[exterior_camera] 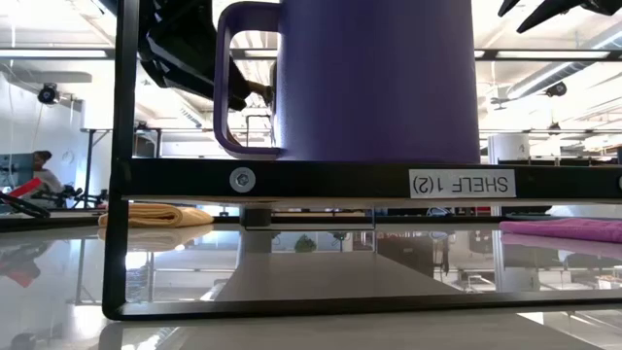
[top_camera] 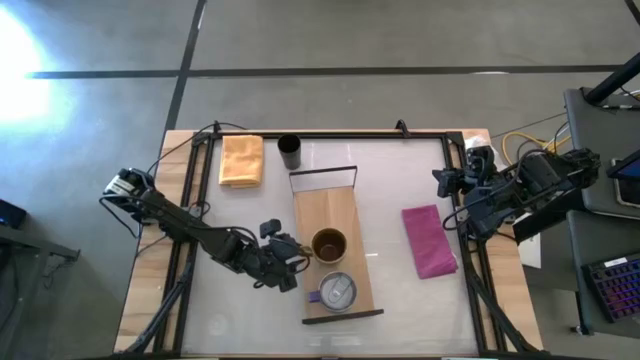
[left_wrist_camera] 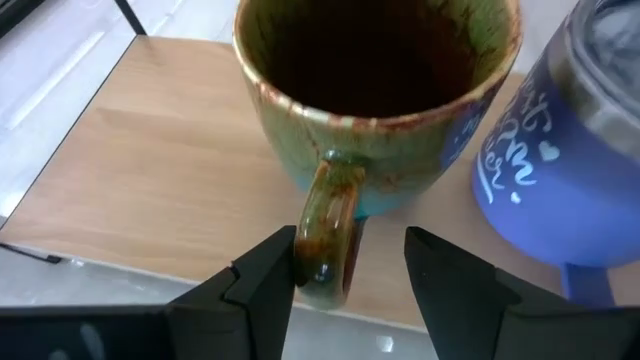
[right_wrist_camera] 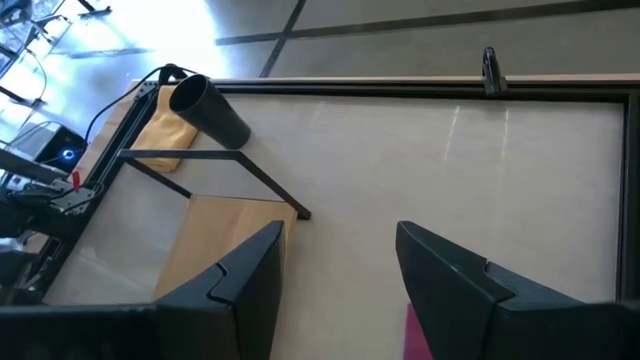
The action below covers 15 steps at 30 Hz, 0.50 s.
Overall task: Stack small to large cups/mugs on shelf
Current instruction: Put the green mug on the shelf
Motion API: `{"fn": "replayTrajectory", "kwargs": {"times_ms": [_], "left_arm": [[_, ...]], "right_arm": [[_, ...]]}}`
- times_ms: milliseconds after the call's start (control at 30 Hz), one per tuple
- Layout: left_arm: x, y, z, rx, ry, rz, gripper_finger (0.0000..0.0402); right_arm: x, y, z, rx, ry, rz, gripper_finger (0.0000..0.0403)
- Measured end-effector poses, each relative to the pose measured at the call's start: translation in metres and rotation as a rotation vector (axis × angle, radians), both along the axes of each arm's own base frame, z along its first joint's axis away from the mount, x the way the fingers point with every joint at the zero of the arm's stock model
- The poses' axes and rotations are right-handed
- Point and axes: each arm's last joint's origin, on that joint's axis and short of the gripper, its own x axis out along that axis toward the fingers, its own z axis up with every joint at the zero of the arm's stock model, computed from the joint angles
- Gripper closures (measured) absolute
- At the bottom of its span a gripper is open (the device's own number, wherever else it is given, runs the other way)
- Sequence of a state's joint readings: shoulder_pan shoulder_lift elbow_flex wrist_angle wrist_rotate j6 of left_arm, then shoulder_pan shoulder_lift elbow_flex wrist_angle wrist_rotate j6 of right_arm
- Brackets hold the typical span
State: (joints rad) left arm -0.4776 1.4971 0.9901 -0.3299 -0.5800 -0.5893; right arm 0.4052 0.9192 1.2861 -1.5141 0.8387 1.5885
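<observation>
The brown mug [top_camera: 329,244] [left_wrist_camera: 380,100] stands upright on the light-wood shelf [top_camera: 325,210] [left_wrist_camera: 150,200], its handle toward the table's left. The silvery-grey mug with the purple body [top_camera: 338,291] [left_wrist_camera: 570,170] [exterior_camera: 379,78] stands just nearer on the same board. The small black cup [top_camera: 290,151] [right_wrist_camera: 210,110] stands on the table beyond the shelf's far end. My left gripper [top_camera: 298,252] [left_wrist_camera: 350,270] is open, slanting down at the shelf's left side, with a finger on each side of the brown mug's handle. My right gripper [top_camera: 445,182] [right_wrist_camera: 340,270] waits open near the table's far right. My left gripper comes slanting down from the table's left and straddles the brown mug's handle [left_wrist_camera: 326,235]. One finger [left_wrist_camera: 270,270] is right beside the handle's lower end; I cannot tell whether it touches. A clear gap shows at the other finger [left_wrist_camera: 440,270]. The mug rests on the shelf.
An orange cloth [top_camera: 241,160] lies at the far left by the black cup. A magenta cloth [top_camera: 430,240] lies to the right of the shelf. The shelf's dark frame [top_camera: 323,172] rises at its far end. Bare tabletop lies between the shelf and the magenta cloth.
</observation>
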Motion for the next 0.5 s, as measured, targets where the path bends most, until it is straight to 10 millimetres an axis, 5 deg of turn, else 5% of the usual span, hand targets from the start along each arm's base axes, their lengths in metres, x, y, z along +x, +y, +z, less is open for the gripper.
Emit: {"fn": "replayTrajectory", "kwargs": {"times_ms": [500], "left_arm": [[0.0046,0.0018,0.0048,0.033,-0.038,-0.007,0.0229]], "right_arm": [[0.0015,0.0006,-0.0056,0.007,0.002,-0.017,0.0216]]}}
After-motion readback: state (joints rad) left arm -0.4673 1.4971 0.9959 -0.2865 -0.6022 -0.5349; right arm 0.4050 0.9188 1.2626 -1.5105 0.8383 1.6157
